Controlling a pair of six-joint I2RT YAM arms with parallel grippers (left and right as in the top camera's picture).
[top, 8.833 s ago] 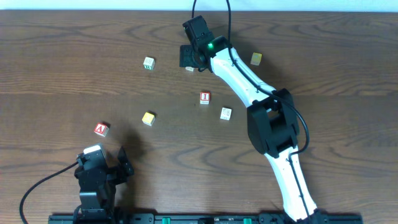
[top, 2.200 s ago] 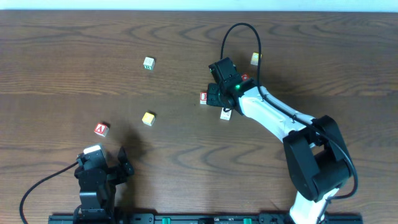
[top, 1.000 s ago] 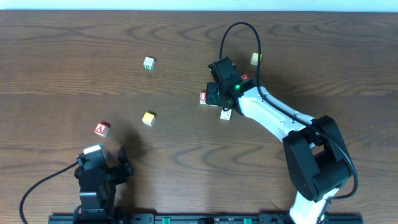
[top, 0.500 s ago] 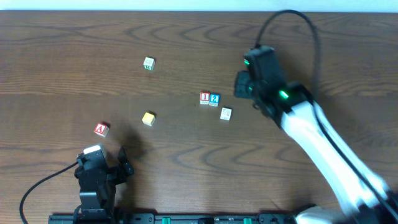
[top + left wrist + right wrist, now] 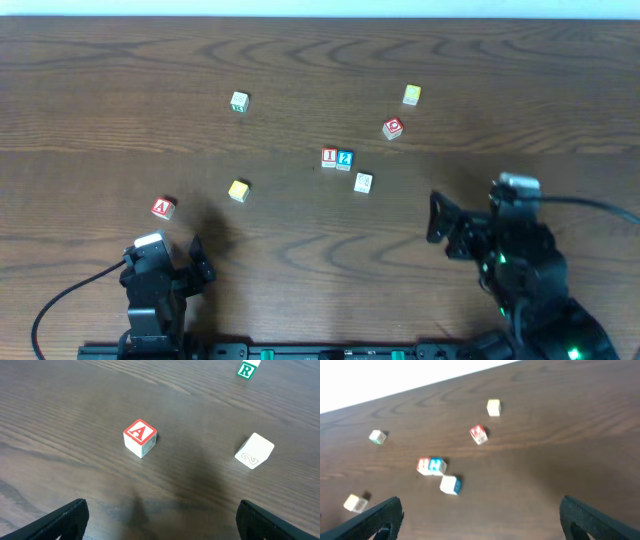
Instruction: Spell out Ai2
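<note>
LIGHT: even, diffuse, moderately bright | OVERHEAD: sharp; soft dark shadow on table (image 5: 212,236), lower left | LEFT WRIST: in focus; A cube (image 5: 140,437) crisp; faint shadow lower centre | RIGHT WRIST: motion-blurred overall; overexposed white band upper left

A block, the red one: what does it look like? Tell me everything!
The A block is a small pale wooden cube whose red top face shows the letter A. It sits flat on the dark wooden table, turned cornerwise to the left wrist camera, with nothing touching it.
</note>
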